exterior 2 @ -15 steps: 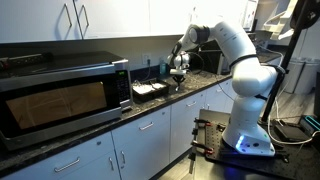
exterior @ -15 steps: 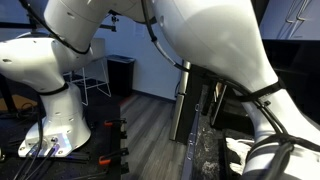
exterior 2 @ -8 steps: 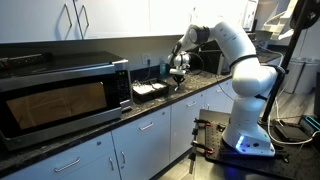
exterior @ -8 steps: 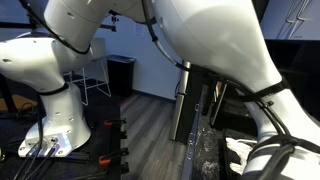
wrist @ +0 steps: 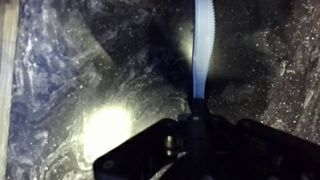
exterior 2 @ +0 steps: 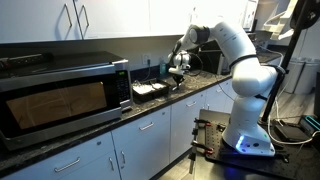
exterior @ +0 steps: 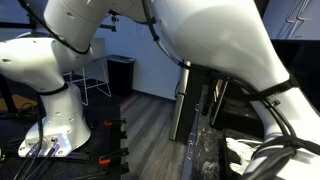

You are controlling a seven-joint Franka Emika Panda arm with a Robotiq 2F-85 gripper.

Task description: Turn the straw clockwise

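Here, in an exterior view, the white arm (exterior: 200, 40) fills most of the frame from very near, so neither its pincer nor the straw shows; behind it on the left stands its own white base (exterior: 45, 90), and farther off a black bin (exterior: 121, 75) sits on the wooden floor (exterior: 140, 115).

In an exterior view from along the kitchen, the arm (exterior 2: 235, 50) rises from a pedestal on the right and reaches left over the dark countertop (exterior 2: 150, 104); its gripper (exterior 2: 177, 72) hangs just above the counter at the far end, near a dark tray (exterior 2: 150, 90); a microwave (exterior 2: 60, 95) stands on the near left, under white cabinets (exterior 2: 70, 20); the straw is too small to make out here, and so is the set of the jaws.

In the wrist view, the straw (wrist: 203, 50) is a pale strip running from the top edge straight down over the speckled dark countertop (wrist: 80, 80); its lower end disappears between the dark fingers of the gripper (wrist: 196, 108), which come together in a narrow stem at the bottom centre; the jaws look pinched on the straw, though the picture is dim.
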